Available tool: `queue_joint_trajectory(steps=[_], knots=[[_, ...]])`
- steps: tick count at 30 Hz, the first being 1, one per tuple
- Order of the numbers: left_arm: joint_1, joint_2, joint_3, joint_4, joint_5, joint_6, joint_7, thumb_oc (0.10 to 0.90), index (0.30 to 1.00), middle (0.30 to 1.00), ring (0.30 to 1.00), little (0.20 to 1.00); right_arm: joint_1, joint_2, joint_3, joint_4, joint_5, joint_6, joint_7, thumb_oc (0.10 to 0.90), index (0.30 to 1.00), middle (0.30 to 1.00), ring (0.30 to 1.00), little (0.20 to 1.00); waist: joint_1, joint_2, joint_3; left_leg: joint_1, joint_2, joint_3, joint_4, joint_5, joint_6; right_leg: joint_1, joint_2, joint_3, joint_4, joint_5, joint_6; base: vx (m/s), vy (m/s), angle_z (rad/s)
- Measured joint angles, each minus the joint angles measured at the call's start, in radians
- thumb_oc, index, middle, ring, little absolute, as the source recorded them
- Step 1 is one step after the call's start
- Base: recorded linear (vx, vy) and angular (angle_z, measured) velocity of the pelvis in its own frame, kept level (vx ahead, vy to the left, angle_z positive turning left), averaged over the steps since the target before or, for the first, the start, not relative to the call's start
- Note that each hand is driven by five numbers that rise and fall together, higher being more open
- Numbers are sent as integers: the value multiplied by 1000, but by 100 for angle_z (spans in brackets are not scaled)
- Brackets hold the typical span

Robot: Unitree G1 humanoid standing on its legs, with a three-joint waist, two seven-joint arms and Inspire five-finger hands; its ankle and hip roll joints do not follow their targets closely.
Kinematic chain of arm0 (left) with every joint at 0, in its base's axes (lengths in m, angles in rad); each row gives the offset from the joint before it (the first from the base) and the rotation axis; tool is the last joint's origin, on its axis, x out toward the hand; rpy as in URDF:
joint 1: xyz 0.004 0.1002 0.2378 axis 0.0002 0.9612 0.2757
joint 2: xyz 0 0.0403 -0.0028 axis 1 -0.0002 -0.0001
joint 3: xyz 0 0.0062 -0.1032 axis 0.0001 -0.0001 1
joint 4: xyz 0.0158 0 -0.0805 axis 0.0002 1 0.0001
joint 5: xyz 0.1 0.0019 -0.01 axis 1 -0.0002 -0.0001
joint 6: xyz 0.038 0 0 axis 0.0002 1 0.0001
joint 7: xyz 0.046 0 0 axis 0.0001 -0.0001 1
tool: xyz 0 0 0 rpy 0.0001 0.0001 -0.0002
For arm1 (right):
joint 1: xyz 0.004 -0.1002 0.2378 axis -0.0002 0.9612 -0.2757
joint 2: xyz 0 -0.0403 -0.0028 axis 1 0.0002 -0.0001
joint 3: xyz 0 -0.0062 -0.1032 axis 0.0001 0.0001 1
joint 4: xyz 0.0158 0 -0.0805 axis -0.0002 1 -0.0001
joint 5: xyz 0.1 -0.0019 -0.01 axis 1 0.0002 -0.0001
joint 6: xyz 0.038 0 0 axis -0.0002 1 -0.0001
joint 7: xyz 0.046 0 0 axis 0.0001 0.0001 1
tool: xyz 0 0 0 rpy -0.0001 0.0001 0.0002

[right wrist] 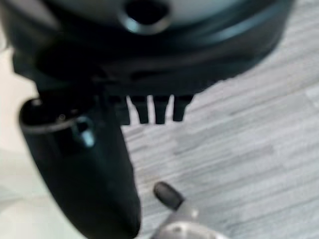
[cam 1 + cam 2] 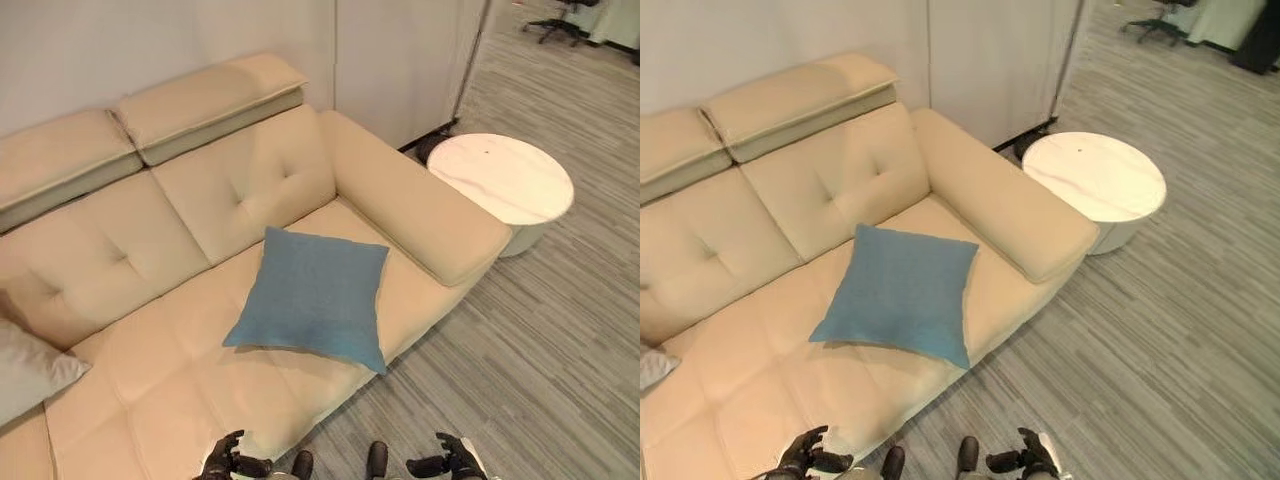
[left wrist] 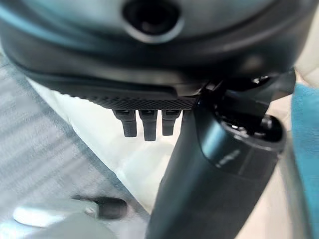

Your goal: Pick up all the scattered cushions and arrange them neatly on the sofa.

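Both hands are empty, and two cushions sit on the sofa.

The blue cushion (image 2: 312, 296) lies flat in the middle of the frame, on the seat of the tan sofa (image 2: 240, 175), just beside the sofa's arm. It is turned a bit crooked. A grey cushion (image 2: 25, 368) peeks in at the left edge, also on the seat. I see no cushion on the striped floor (image 2: 540, 350) here, so the picking up looks mostly done. I think what is left is to stand the cushions up straight against the back. The left hand (image 2: 228, 459) and the right hand (image 2: 448, 460) are at the bottom edge, fingers loose and spread, holding nothing. A round white table (image 2: 500, 178) stands at the upper right with nothing on it. There are no boxes or baskets.
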Motion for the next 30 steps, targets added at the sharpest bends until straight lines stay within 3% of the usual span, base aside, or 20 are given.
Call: queue_joint_trajectory(steps=[2, 3, 4, 6, 7, 9, 10, 12, 20, 27, 29, 30], knots=[[-9, -8, 0, -2, -2, 0, 0, 800, 900, 900, 900, 900, -6, -14, 0, -1, 7, 0, -1, 800, 900, 900, 900, 900, -6, 4, 1, -13, 1, 30, 9, 10, -11, -5, 2, -14, 1, 10, -21, 30, -13, 45], [-36, -16, -4, -2, -7, 4, 1, 800, 900, 900, 900, 900, -17, -30, 1, -8, 10, 0, -2, 800, 900, 900, 900, 900, -24, -10, 12, -71, -8, 137, 73, 7, -22, -3, -20, -64, 0, 7, -41, 67, 1, 72], [-44, -23, -4, -3, -8, 3, 0, 800, 900, 900, 900, 900, -15, -32, 0, -17, 11, 0, -4, 800, 900, 900, 900, 900, -41, -12, 16, -85, 1, 228, 96, -8, -8, 4, -31, -91, 0, -6, -53, 89, 12, 78], [-49, -32, -6, -38, -9, 2, 2, 800, 900, 900, 900, 900, -10, -47, -8, -36, 20, -2, -12, 800, 900, 900, 900, 900, -56, -16, 18, -76, 36, 301, 94, -16, 4, 5, -42, -110, 15, -30, -39, 130, 25, 49], [-49, -35, -10, -41, -9, 2, 2, 800, 900, 900, 900, 900, -11, -49, -7, -38, 20, -3, -13, 800, 900, 900, 900, 900, -57, -13, 16, -67, 48, 301, 94, -16, 4, 1, -43, -110, 25, -36, -33, 164, 35, 22], [-47, -45, -28, -39, -9, 3, 4, 800, 900, 900, 900, 900, -9, -59, -8, -35, 19, -3, -15, 800, 900, 900, 900, 900, -62, 16, -1, -15, 79, 294, 45, -35, 13, 4, -33, -111, 43, -41, -15, 164, 56, 2], [-47, -44, -31, -38, -9, 3, 5, 800, 900, 900, 900, 900, -1, -57, -8, -30, 18, -2, -22, 800, 900, 900, 900, 900, -63, 25, -7, 2, 82, 295, 15, -34, -1, 5, -35, -108, 50, -39, -8, 148, 76, 0], [-45, -32, -31, -39, -8, 3, 9, 800, 900, 900, 900, 900, 17, -47, -7, -30, 13, -1, -28, 800, 900, 900, 900, 900, -63, 12, -14, 21, 59, 296, 3, -32, 12, 10, -55, -101, 55, -36, 21, 130, 91, 3], [-33, 90, 61, -168, -7, 2, 84, 800, 900, 900, 900, 900, -11, -86, -7, -42, -73, 2, -64, 800, 900, 900, 900, 900, -46, 11, -21, 67, 29, 307, -29, -25, 30, 57, -68, -84, 0, -9, 49, 66, 85, -3], [-73, 184, 137, -317, -7, -8, 97, 800, 900, 900, 900, 900, -131, -319, -40, -87, -95, 12, -70, 800, 900, 900, 900, 900, -38, 19, -30, 61, 33, 318, -40, -22, 24, 40, -63, -72, 0, -1, 48, -16, 44, -7], [-71, 209, 151, -368, -9, -7, 108, 800, 900, 900, 900, 900, -135, -362, -55, -128, -93, 23, -64, 800, 900, 900, 900, 900, -30, -2, -32, 49, 34, 334, -40, -20, 21, 16, -61, -49, 1, 7, 44, -15, -28, -20], [-71, 225, 154, -376, -11, -7, 94, 800, 900, 900, 900, 900, -156, -386, -83, -134, -73, 29, 18, 800, 900, 900, 900, 900, -50, -4, -30, 29, 31, 332, -20, -24, 17, 8, -61, -53, 3, 4, 48, -36, -18, -2]])
